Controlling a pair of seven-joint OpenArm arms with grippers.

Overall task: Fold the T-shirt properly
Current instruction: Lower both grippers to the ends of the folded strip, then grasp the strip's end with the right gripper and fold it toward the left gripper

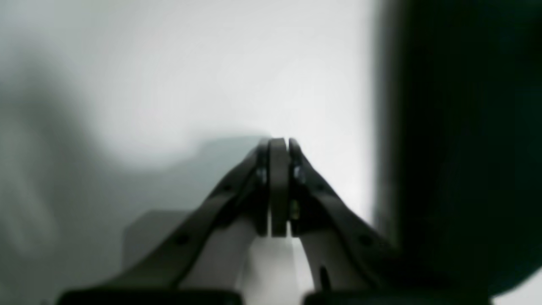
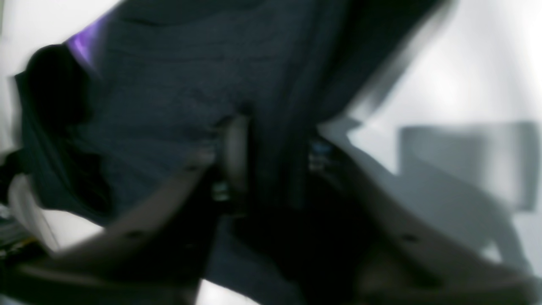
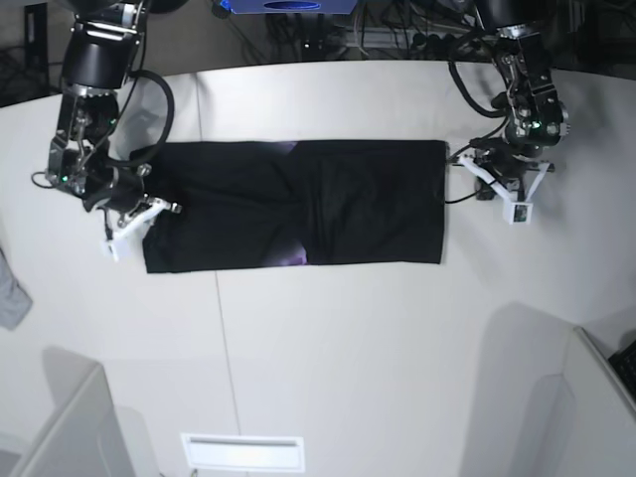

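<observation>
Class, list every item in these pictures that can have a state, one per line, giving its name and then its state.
T-shirt: folded into a long band, flat on the table.
Right gripper: fingers closing on the T-shirt's edge.
Left gripper: shut, empty, beside the T-shirt's other end.
Grey cloth: lying at the table's edge.

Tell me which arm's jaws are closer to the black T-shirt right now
Right. The right gripper has its jaws on the T-shirt fabric at one short end; the left gripper is shut just off the opposite edge.
</observation>
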